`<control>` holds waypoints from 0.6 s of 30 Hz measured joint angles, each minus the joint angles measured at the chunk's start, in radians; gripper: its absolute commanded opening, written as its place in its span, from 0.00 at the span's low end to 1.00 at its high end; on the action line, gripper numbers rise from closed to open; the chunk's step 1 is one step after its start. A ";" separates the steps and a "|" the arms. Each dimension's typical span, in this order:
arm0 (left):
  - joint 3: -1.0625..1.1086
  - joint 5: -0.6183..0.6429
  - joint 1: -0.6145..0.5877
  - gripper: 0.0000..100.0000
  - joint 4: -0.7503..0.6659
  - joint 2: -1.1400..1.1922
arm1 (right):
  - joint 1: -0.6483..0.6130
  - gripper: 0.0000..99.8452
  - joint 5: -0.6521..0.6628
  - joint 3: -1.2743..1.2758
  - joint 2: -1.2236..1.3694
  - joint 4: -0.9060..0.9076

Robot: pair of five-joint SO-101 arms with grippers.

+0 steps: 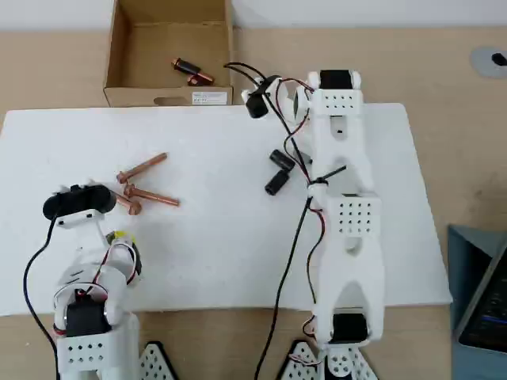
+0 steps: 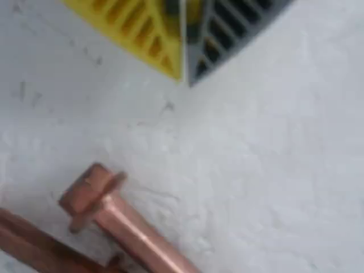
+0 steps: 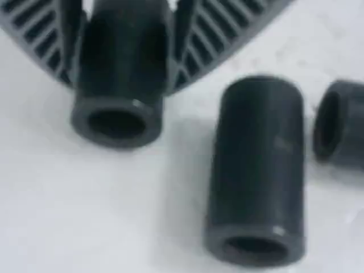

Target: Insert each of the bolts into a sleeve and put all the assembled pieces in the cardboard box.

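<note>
With the right claw [image 3: 122,57], held one sleeve [image 3: 116,116] tight between both jaws, mouth outward, low over the mat [image 3: 68,227]. Had the left claw [image 2: 184,68] closed on nothing, tips together, just beside the bolts [image 1: 150,196].

Risked, most likely, nudging the two loose sleeves [image 3: 259,170] lying just beside the held one and rolling them away. Risked jamming a bolt at the sleeve's mouth if brought in tilted. Risked scattering the close-lying bolts by coming down on them with tips together.

Could not see how much of the sleeve sat inside the grip, nor the bolts' shanks past the left wrist view's edge. Could not count for sure the pieces [image 1: 192,72] in the box [image 1: 119,55].
</note>
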 measured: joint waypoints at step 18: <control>0.000 0.000 0.000 0.00 0.000 0.000 | -0.003 0.01 -0.261 0.043 -0.299 0.014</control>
